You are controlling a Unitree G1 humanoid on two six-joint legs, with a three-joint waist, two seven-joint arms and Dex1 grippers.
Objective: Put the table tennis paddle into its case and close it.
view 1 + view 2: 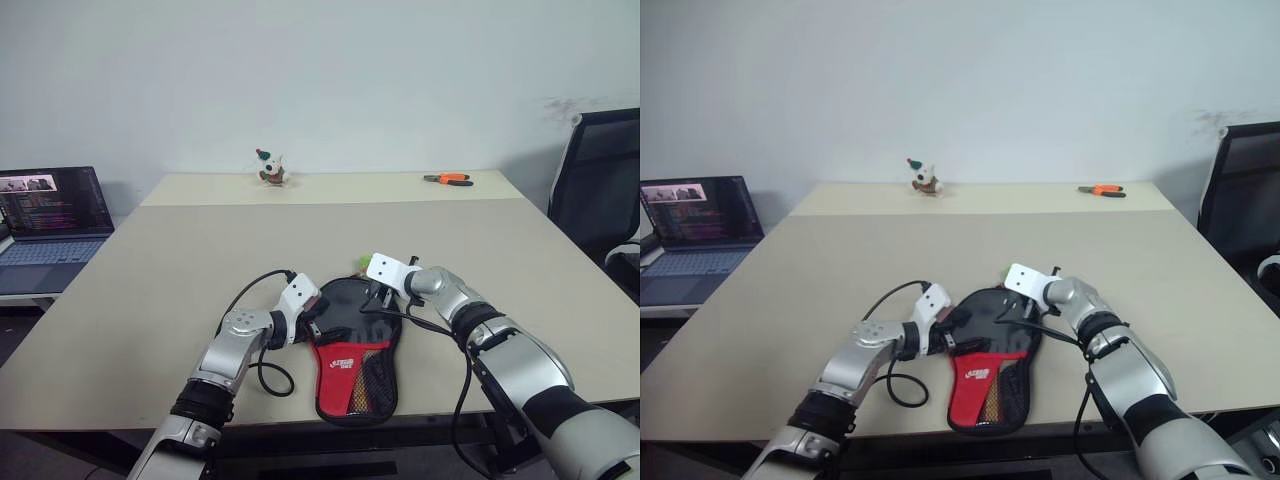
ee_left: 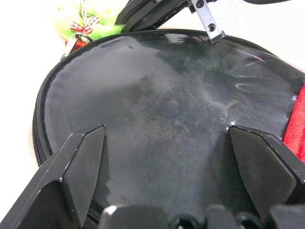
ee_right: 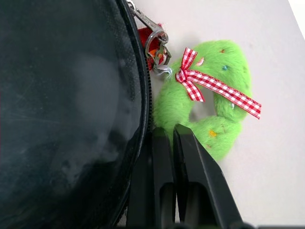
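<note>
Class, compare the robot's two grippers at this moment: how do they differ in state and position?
The left gripper has its fingers spread wide over the case's black top; the right gripper has its fingers pressed together at the case's zipped edge, beside a green plush wreath. Both sit at the case's round end on the table.

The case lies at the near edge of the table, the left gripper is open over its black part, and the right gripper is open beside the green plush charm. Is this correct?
Not quite. The right gripper is shut, its fingers pressed together beside the green plush charm, as the right wrist view shows. The case and the open left gripper are as you describe.
</note>
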